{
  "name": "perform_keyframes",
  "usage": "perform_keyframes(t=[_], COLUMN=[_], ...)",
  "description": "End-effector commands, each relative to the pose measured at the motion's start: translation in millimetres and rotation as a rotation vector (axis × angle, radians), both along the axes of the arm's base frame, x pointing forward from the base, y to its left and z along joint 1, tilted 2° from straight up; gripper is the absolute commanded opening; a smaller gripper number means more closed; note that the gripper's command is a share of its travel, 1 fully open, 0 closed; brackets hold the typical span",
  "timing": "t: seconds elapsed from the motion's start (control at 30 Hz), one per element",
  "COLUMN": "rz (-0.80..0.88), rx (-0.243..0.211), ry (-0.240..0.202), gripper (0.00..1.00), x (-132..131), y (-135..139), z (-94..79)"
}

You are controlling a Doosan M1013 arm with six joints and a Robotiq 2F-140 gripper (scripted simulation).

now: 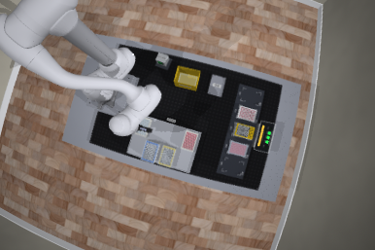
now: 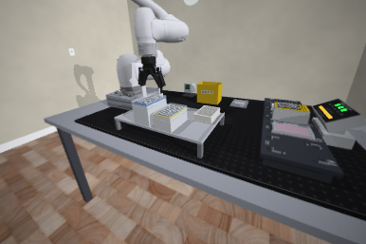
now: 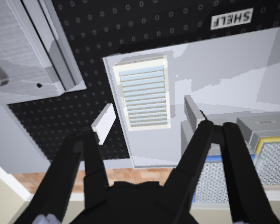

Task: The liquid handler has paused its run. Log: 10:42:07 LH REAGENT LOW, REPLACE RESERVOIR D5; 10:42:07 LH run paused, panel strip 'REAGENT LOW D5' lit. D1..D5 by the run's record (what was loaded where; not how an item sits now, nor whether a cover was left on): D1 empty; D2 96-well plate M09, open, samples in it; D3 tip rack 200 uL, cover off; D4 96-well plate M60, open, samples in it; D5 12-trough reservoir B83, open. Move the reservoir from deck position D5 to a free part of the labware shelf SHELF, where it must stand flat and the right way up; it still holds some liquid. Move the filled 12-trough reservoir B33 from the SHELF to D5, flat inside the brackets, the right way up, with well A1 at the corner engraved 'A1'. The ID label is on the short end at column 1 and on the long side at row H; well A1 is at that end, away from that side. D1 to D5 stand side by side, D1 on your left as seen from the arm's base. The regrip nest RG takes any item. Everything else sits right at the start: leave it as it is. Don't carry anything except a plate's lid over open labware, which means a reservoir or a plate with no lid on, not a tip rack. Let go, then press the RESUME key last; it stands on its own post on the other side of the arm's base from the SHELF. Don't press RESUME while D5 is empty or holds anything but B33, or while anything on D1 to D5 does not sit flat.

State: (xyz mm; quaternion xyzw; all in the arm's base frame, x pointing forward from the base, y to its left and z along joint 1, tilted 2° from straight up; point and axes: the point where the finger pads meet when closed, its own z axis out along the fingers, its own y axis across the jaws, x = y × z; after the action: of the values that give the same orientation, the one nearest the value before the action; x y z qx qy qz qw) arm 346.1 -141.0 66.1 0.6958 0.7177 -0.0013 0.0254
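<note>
Only legible text I see: "SHELF", black letters on small white tag [image 3: 231, 18], upside down in my wrist view. Tag lies on black perforated mat [image 3: 141, 30], just beside grey shelf board [image 3: 231, 65]. Yellow bin [image 2: 209, 92] carries dark marking on front, too small to read. Panel [image 2: 335, 109] shows orange strip and green lights, no readable characters. Labware labels not legible in any view.
</note>
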Motion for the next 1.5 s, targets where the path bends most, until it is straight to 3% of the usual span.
perform_keyframes(t=[0.0, 0.73, 1.47], rz=[-0.004, -0.004, -0.004], rx=[0.008, 0.008, 0.008], ry=[0.010, 0.010, 0.010], gripper=[0.77, 0.77, 0.77], x=[-4.8, -4.0, -4.0], y=[2.2, 1.2, 1.2], z=[-11.1, -44.4, -44.5])
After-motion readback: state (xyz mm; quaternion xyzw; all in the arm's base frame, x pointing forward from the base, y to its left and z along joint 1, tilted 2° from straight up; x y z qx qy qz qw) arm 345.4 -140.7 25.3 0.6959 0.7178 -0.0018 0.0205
